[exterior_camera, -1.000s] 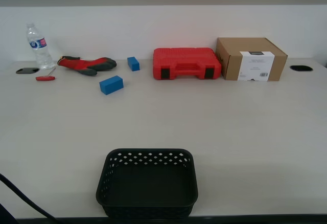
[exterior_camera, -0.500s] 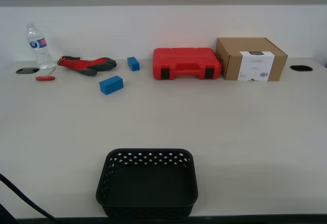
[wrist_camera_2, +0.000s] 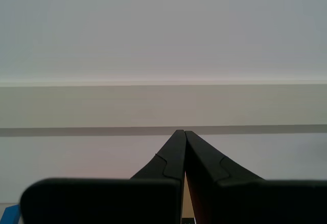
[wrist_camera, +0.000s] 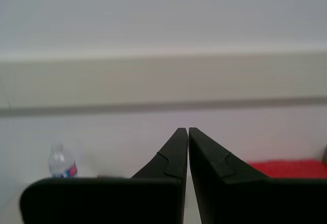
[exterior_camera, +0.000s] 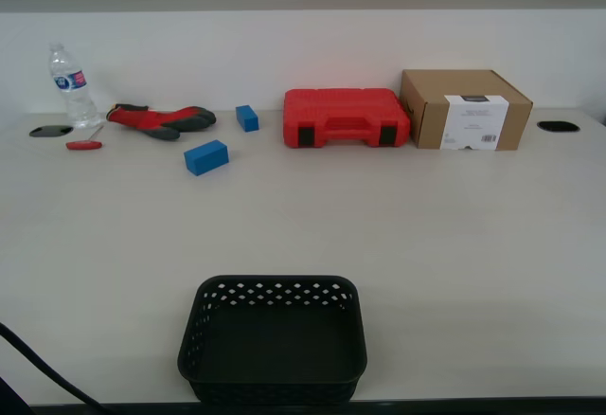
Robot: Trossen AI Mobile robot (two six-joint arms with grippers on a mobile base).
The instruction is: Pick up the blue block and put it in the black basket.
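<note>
The larger blue block lies on the pale table at the back of the exterior view's left. A smaller, cube-like blue block sits behind it. The black basket stands empty at the table's front edge, near the middle. Neither arm shows in the exterior view. My first gripper is shut and empty, pointing at the far wall. My second gripper is also shut and empty, pointing at the wall. The basket is out of both wrist views, but a sliver of a blue block shows at the lower left of the second.
A red tool case and a cardboard box stand at the back. A red and grey glove, a water bottle and a small red tool lie at the back left. A dark cable crosses the front left corner.
</note>
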